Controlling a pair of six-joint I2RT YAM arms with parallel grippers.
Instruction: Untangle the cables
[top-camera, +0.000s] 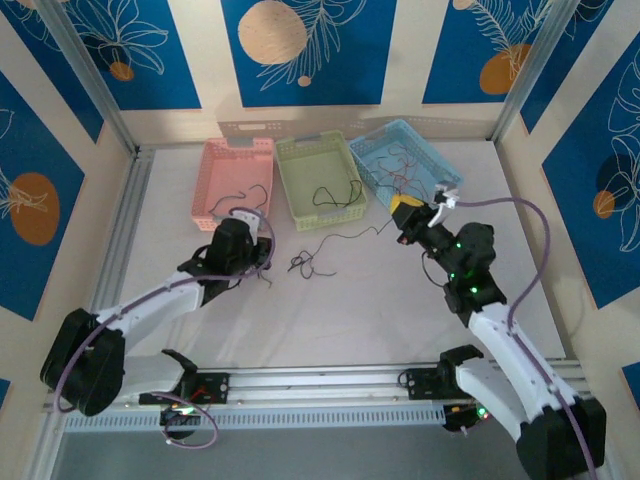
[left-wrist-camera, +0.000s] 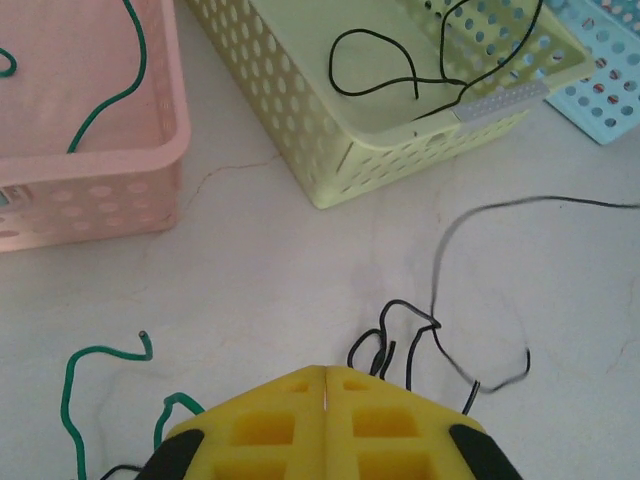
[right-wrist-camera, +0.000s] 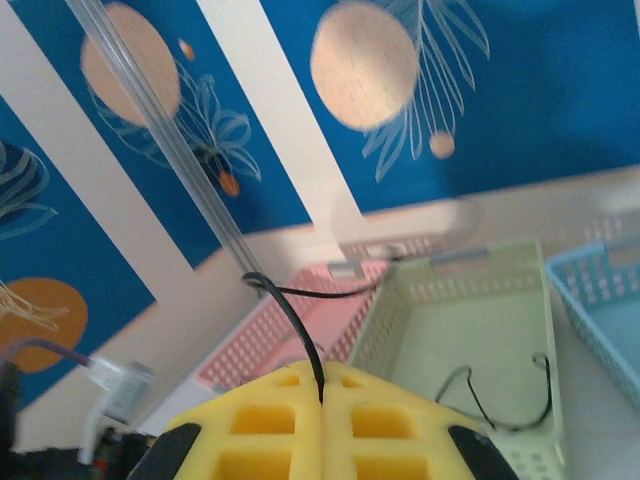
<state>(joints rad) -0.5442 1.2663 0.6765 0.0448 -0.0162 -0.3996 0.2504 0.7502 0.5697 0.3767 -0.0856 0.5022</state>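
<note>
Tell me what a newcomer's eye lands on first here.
Three pastel baskets line the far side of the table: pink basket, green basket, blue basket. Before them a black cable tangle lies on the table, with the shut left pincer just short of it. The right pincer is shut on a black cable, held above the table near the blue basket.
</note>
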